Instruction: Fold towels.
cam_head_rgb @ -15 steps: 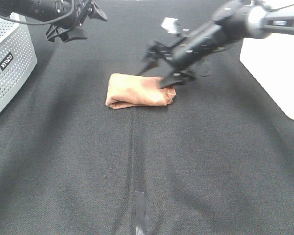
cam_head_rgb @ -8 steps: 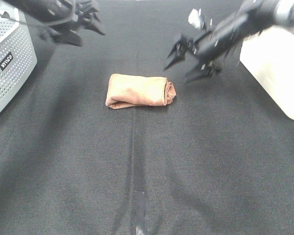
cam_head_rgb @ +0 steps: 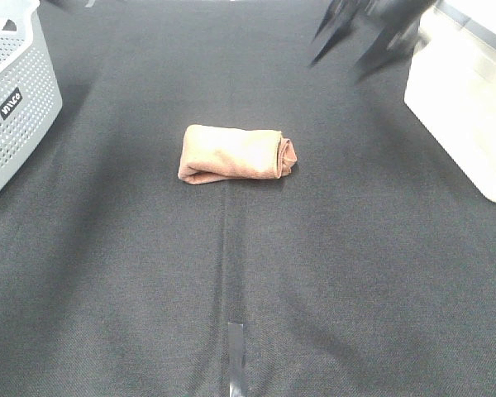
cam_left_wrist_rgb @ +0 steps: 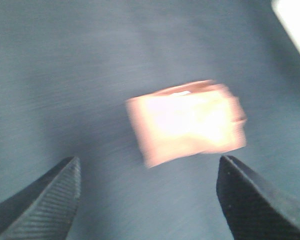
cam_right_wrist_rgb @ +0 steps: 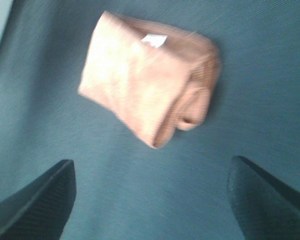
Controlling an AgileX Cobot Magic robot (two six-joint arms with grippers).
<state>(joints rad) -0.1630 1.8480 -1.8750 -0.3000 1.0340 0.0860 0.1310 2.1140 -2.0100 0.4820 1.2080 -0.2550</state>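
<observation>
The brown towel lies folded into a small thick bundle on the black table, near the middle. It also shows in the left wrist view, blurred, and in the right wrist view, with its small white tag on top. My right gripper is a blurred dark shape at the far right top, well above and away from the towel. Its fingers stand wide apart and empty. My left gripper is out of the exterior view; in its wrist view its fingers stand wide apart and empty.
A grey perforated basket stands at the left edge of the table. A white bin stands at the right edge. A strip of tape marks the cloth near the front edge.
My right gripper has let go of the towel and pulled up and back to the far right. My left arm has withdrawn out of the exterior view. The towel has not moved.
</observation>
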